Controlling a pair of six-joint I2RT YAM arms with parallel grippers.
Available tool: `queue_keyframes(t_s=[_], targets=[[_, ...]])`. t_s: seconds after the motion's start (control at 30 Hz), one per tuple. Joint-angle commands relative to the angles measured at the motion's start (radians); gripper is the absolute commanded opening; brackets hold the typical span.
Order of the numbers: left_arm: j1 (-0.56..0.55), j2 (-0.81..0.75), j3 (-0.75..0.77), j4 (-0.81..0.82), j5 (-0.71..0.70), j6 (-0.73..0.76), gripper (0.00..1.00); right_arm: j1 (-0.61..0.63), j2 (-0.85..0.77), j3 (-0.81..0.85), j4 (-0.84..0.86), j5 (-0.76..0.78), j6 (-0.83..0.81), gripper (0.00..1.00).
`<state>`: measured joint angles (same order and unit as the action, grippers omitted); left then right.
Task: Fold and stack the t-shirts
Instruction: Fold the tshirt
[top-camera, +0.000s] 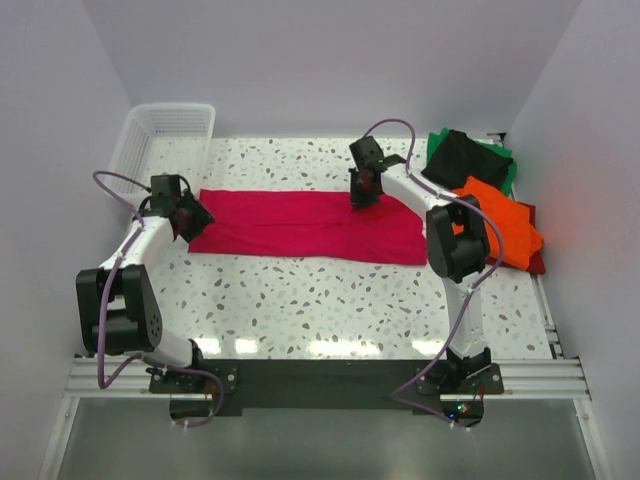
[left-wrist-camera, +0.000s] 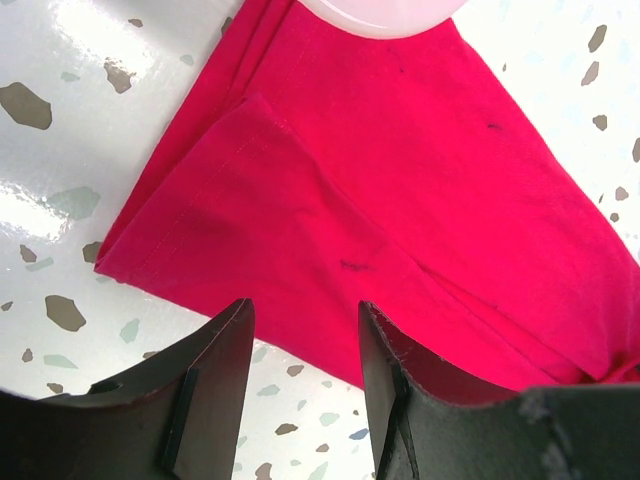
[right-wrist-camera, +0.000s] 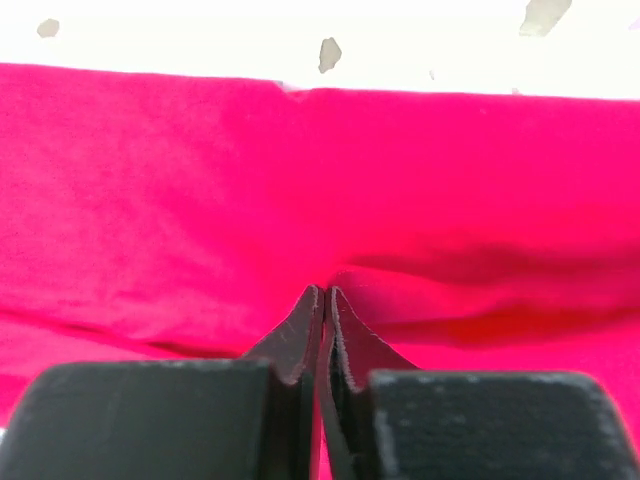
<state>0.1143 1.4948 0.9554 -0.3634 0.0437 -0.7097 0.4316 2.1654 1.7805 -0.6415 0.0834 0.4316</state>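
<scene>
A crimson-pink t-shirt lies flat on the speckled table as a long band folded lengthwise. My left gripper hovers at its left end, open, with nothing between its fingers. In the left wrist view the left gripper stands over the near edge of the t-shirt, whose folded corner shows. My right gripper sits at the shirt's far edge, right of the middle. In the right wrist view the right gripper is shut on a raised pinch of the crimson cloth. Black, green, orange and dark red shirts lie heaped at the right.
A white mesh basket stands at the back left corner, close to the left arm. White walls close the table in at the back and on both sides. Bare speckled table stretches between the shirt and the arm bases.
</scene>
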Motion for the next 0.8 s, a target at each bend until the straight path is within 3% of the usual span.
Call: queue_keyframes(t_s=[0.0,0.13,0.33,0.53,0.77], targets=[[-0.007,0.001,0.032,0.004,-0.013,0.035,0.50,0.002,0.002,0.039,0.037,-0.022,-0.048,0.07],[-0.011,0.008,0.032,0.030,0.005,0.052,0.50,0.001,-0.048,-0.009,0.094,0.016,-0.045,0.14],[-0.076,0.034,0.068,0.054,-0.039,0.128,0.52,-0.001,-0.156,-0.090,0.186,0.087,-0.016,0.36],[-0.132,0.065,0.121,0.043,-0.110,0.122,0.54,-0.002,-0.196,-0.113,0.186,0.110,-0.021,0.40],[-0.156,0.149,0.195,0.005,-0.174,0.141,0.55,-0.007,-0.225,-0.128,0.072,0.133,0.070,0.40]])
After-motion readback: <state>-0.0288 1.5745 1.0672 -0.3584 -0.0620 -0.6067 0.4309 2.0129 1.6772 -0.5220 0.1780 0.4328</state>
